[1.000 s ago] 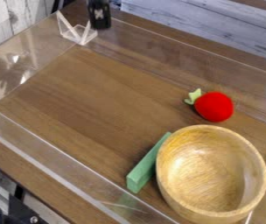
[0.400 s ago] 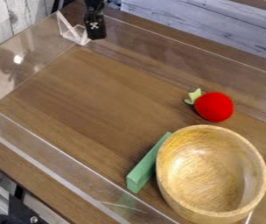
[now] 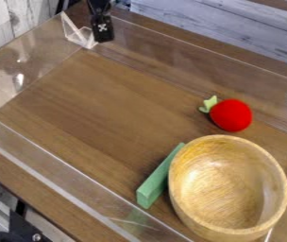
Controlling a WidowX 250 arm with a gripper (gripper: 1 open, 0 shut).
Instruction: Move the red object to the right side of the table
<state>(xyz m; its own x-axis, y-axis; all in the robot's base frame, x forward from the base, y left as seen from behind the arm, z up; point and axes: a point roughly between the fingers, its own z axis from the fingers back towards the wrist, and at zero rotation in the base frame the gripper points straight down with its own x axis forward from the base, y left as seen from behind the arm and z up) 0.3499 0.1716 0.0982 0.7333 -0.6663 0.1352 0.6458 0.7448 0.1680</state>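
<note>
Camera: red object (image 3: pixel 230 114) by bowl (image 3: pixel 228 184)

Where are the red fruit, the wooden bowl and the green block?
red fruit (image 3: pixel 232 114), camera view, on the middle of its round red body.
wooden bowl (image 3: pixel 194 154), camera view, on its upper left rim.
green block (image 3: pixel 157 182), camera view, on its long top face, beside the bowl.

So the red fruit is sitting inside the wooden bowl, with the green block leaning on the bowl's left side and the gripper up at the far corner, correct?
Not quite. The red object lies on the table just beyond the wooden bowl, not inside it; the camera view shows the bowl empty. The rest holds: the green block rests against the bowl's left side, and the gripper is at the far corner.
</note>
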